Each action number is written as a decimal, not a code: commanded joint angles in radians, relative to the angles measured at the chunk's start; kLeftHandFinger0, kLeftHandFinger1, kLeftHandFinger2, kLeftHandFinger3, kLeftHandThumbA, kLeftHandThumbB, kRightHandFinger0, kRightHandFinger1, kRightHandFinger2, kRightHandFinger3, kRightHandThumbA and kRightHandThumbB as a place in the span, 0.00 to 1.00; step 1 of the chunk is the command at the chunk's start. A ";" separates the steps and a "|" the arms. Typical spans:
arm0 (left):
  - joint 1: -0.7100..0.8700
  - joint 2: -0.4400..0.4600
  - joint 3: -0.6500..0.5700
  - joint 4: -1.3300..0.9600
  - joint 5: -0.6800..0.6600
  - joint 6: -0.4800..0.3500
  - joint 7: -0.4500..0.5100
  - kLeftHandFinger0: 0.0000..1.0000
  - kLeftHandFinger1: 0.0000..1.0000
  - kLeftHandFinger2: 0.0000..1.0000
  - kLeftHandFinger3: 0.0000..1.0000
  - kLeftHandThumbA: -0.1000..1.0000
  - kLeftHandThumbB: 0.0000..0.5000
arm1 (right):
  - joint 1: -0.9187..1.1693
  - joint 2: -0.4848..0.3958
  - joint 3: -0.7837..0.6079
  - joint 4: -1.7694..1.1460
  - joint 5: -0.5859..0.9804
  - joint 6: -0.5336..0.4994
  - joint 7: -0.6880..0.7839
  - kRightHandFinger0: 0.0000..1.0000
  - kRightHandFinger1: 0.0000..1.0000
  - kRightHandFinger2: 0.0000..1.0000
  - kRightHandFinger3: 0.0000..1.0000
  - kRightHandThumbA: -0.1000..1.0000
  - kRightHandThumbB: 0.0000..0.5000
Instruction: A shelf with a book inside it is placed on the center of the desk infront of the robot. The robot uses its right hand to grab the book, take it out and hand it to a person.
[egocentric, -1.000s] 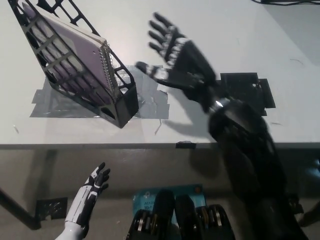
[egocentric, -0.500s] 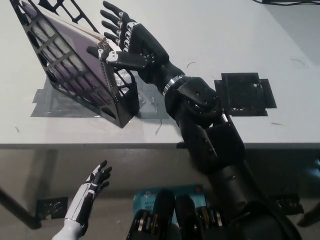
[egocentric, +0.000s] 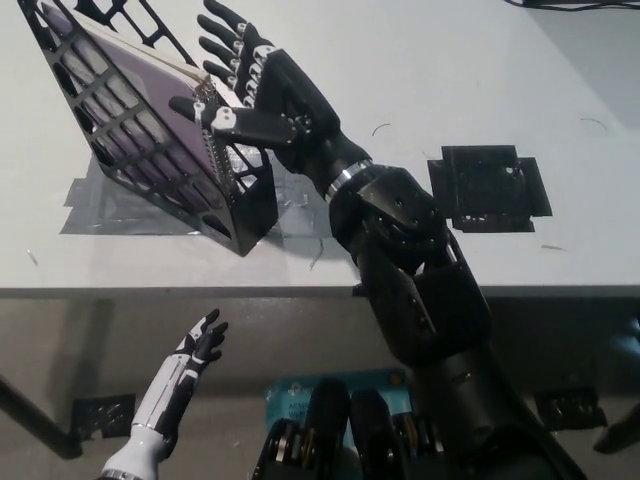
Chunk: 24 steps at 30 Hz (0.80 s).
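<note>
A black openwork shelf (egocentric: 150, 150) stands tilted on the white desk (egocentric: 450, 80), its base on grey tape. Inside it leans 1 spiral-bound book (egocentric: 150, 105) with a pale purple cover, its metal coil facing right. The black right hand (egocentric: 262, 95), fingers spread, is at the book's coil edge.

The right robot hand (egocentric: 268, 95) is glossy black with pale knuckle patches and a silver wrist ring; the left robot hand (egocentric: 190, 357) is white with black fingers.

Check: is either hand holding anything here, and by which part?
Nothing is held. The right hand is open at the book's spiral edge; the left hand is open.
</note>
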<state>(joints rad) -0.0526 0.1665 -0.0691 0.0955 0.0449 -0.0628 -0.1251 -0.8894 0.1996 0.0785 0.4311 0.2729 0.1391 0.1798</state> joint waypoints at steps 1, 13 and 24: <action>-0.008 0.015 -0.003 -0.028 -0.004 -0.007 -0.021 1.00 1.00 1.00 1.00 0.96 0.49 | -0.029 0.005 -0.002 -0.003 -0.002 -0.053 0.038 1.00 1.00 1.00 1.00 0.84 0.90; -0.019 0.011 -0.007 -0.063 0.019 0.054 -0.019 1.00 1.00 1.00 1.00 0.96 0.63 | -0.020 0.014 0.018 0.131 -0.035 -0.094 0.050 1.00 1.00 1.00 1.00 0.83 0.81; -0.040 0.018 -0.018 -0.060 0.039 0.050 -0.019 1.00 1.00 1.00 1.00 0.96 0.59 | -0.046 0.031 0.023 0.232 -0.058 -0.156 0.058 1.00 1.00 1.00 1.00 0.87 0.82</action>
<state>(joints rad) -0.0769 0.1666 -0.0809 0.0703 0.0621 -0.0121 -0.1363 -0.8844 0.2058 0.0891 0.6575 0.2389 0.0677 0.2071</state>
